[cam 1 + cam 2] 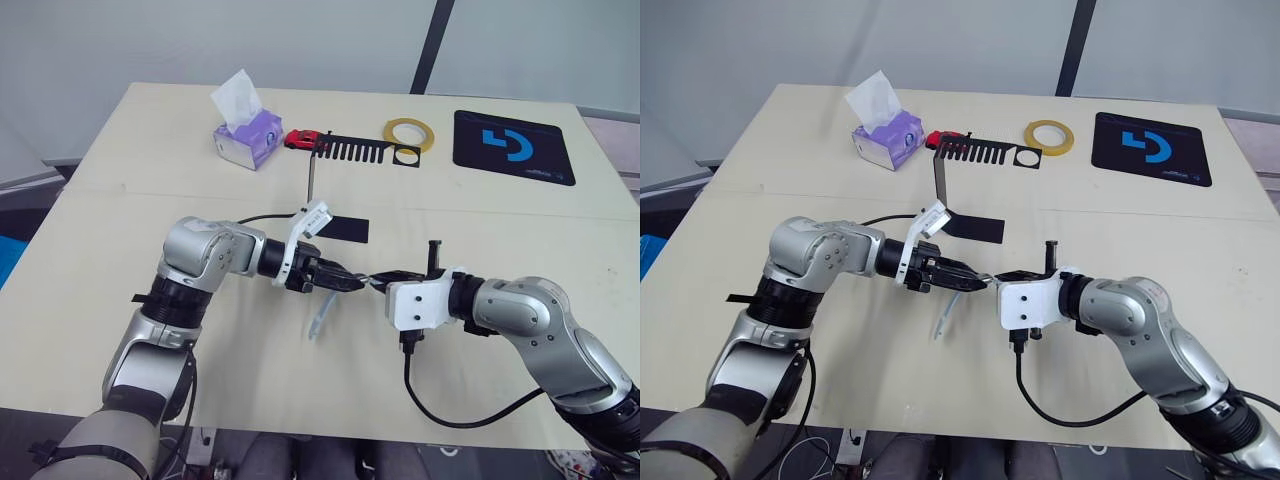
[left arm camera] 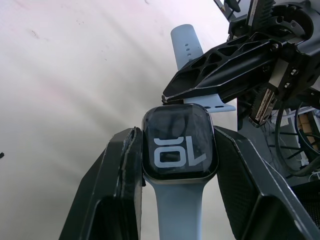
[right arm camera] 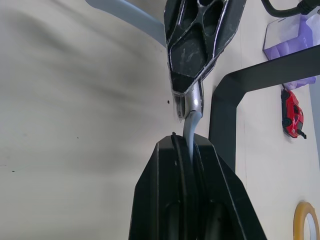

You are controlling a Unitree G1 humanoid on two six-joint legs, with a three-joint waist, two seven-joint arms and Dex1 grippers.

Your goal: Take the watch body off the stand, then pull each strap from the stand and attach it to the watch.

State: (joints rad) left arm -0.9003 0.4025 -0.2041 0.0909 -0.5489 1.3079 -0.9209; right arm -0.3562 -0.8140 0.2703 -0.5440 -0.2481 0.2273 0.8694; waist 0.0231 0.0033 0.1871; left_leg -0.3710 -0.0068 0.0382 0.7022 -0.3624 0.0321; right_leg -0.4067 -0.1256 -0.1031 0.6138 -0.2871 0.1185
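The small rounded-square watch body (image 2: pixel 179 141) with its grey rim and black screen sits pinched between the fingers of my left gripper (image 1: pixel 340 281), in front of the thin black stand (image 1: pixel 345 190). One pale blue-grey strap (image 1: pixel 319 319) hangs from it. My right gripper (image 3: pixel 186 150) is pressed together on the second pale strap (image 3: pixel 190 125), whose end touches the watch. Beyond the stand lie a purple tissue box (image 1: pixel 247 137) and a yellow tape ring (image 1: pixel 409 132).
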